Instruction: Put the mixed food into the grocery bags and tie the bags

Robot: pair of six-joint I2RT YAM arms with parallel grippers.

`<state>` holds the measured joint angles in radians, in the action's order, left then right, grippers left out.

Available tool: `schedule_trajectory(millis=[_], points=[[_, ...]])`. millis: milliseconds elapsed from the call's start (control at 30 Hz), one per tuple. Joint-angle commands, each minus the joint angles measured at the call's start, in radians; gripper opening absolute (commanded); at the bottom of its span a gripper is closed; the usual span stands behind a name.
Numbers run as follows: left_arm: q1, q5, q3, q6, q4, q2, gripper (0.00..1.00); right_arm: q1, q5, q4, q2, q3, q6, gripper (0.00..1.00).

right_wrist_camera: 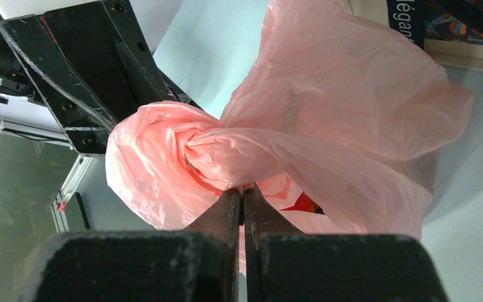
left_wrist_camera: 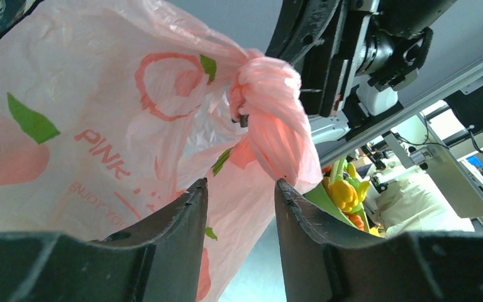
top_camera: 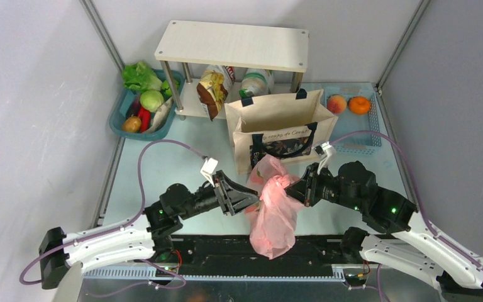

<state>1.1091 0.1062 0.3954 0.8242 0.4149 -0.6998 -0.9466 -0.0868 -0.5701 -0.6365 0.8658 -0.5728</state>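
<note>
Your two arms stretch in low from the near edge, elbows bent outward, and the left gripper [top_camera: 250, 200] and right gripper [top_camera: 294, 189] face each other across the pink bag [top_camera: 273, 217], which sags between them just in front of the canvas tote [top_camera: 280, 123]. Only the left wrist view shows you its jaws spread apart, just short of the knot [left_wrist_camera: 270, 94] at the bag's neck. Only the right wrist view shows its jaws pressed together, pinching twisted pink plastic.
</note>
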Motion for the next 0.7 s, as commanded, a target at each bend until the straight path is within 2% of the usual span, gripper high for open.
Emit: schedule_trajectory(millis=[0, 667], points=[[0.013, 0.004, 0.062, -0.046, 0.024, -0.007, 0.49, 0.000, -0.002, 0.045, 0.007, 0.009, -0.004, 0.00], [0.028, -0.011, 0.092, -0.061, -0.013, 0.028, 0.46, 0.002, -0.001, 0.039, 0.015, 0.008, -0.003, 0.00]])
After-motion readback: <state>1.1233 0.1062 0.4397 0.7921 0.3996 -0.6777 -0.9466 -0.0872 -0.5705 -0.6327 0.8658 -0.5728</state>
